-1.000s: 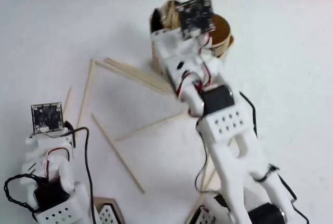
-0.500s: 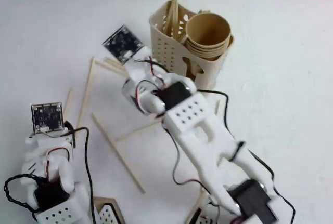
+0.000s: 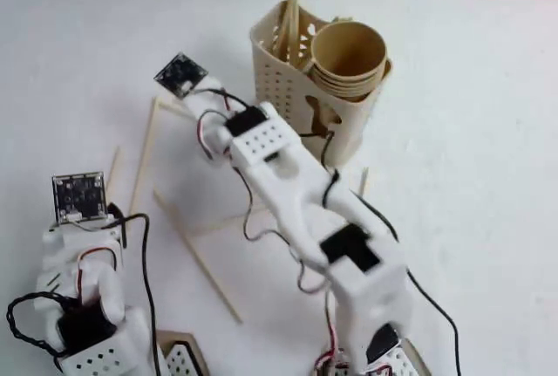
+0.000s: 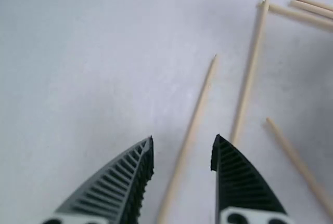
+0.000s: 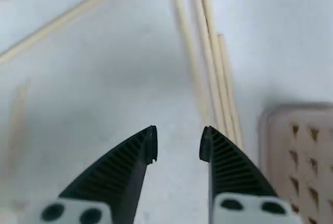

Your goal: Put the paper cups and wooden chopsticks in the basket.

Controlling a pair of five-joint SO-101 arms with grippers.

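Alright, starting far left: the left arm [image 3: 83,306] sits low at the near edge of the white surface [image 3: 488,132]. The left end effector [image 4: 182,148] hovers just above that surface with its jaws apart and nothing gripped. One loose chopstick [image 4: 195,115] lies flat and runs right up between the two fingertips without touching either. Just beside it lies a second chopstick [image 4: 249,68], and a third chopstick [image 4: 295,159] angles away farther out.

Moving towards the middle, more sticks are scattered flat on the surface: a long chopstick [image 3: 143,158] pointing away from the left arm, and a diagonal chopstick [image 3: 195,254] crossing towards the near edge.

Next, the right arm [image 3: 288,184] stretches from the near edge out across the middle, its wrist ending just left of the basket [image 5: 296,156]. The right end effector [image 5: 178,143] is also spread open and empty, poised over bare surface. A bundle of chopsticks [image 5: 208,52] lies side by side just ahead of its fingertips, close along the basket's corner.

Over to the right, the basket stands upright at the far side. A stack of paper cups [image 3: 349,53] is nested inside it, and several upright chopsticks [image 3: 288,14] poke out of its left compartment.
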